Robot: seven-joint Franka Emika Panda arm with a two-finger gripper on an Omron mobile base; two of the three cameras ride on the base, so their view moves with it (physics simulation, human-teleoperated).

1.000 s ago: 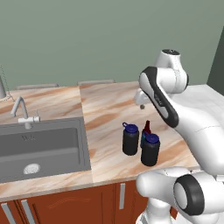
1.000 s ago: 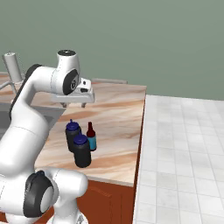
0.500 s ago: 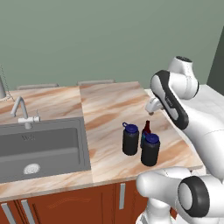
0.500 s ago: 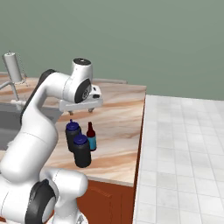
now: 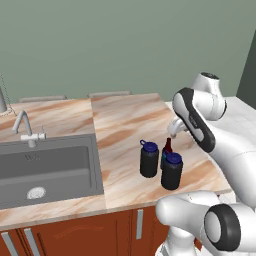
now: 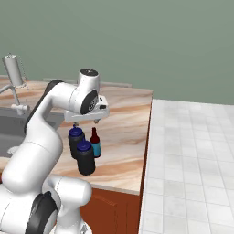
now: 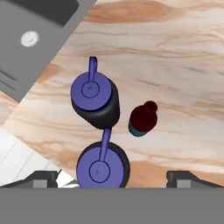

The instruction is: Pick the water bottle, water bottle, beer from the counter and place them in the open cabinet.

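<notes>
Two water bottles (image 5: 149,159) (image 5: 172,171) and one beer (image 5: 167,148) stand here.

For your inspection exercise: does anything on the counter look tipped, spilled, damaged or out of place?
Nothing stands out. Both water bottles and the beer stand upright, close together on the counter, lids on, with no spill. The open gripper hangs above them, holding nothing.

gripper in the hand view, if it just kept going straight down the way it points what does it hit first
Most likely the nearer water bottle: its blue lid sits between the open fingertips of the gripper. The other water bottle and the beer lie farther out. Depth is uncertain; the lid sits slightly off centre.
</notes>
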